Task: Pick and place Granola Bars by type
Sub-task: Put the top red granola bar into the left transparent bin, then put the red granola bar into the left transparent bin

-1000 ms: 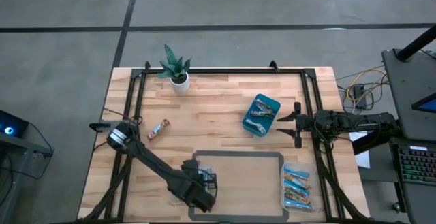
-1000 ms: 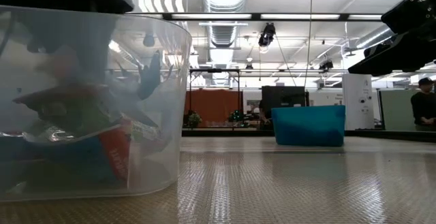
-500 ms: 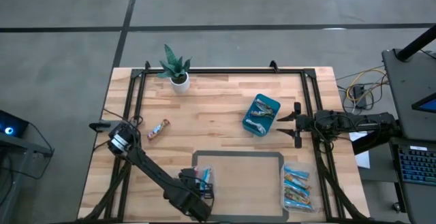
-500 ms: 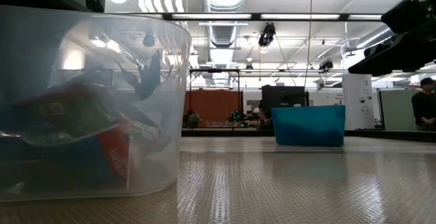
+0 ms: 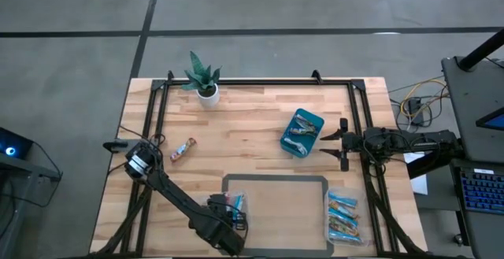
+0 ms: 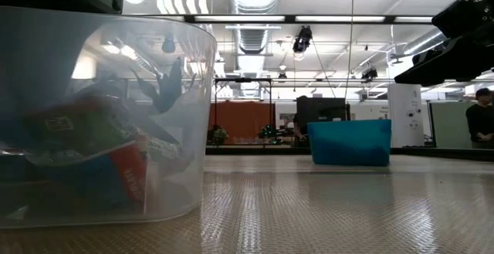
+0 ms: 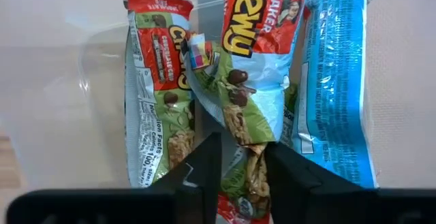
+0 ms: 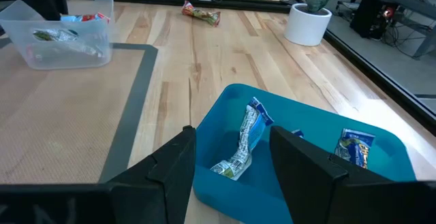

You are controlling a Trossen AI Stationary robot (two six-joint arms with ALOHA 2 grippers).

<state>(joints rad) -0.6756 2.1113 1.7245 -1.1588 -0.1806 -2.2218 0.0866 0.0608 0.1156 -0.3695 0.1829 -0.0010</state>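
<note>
Here the left tool (image 7: 238, 176), narrowly parted, hovers over crinkly wrapped granola bars (image 7: 248, 81) in a clear tub (image 5: 236, 206).

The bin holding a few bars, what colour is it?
Teal bin, clearest in the right wrist view.

Pale wooden table (image 5: 252, 117) framed by a black rail. Small potted plant (image 5: 204, 78) in a white pot at the far edge, toward the left. Teal bin (image 5: 302, 132) right of centre, set askew. Grey-bordered mat (image 5: 276, 204) along the near edge. Clear tub (image 5: 235, 205) touching the mat's left border, another clear tub (image 5: 343, 216) just off its right border. Laptop keyboard (image 5: 482, 192) on a side stand to the right. Person (image 6: 482, 119) standing far back in the room.
</note>
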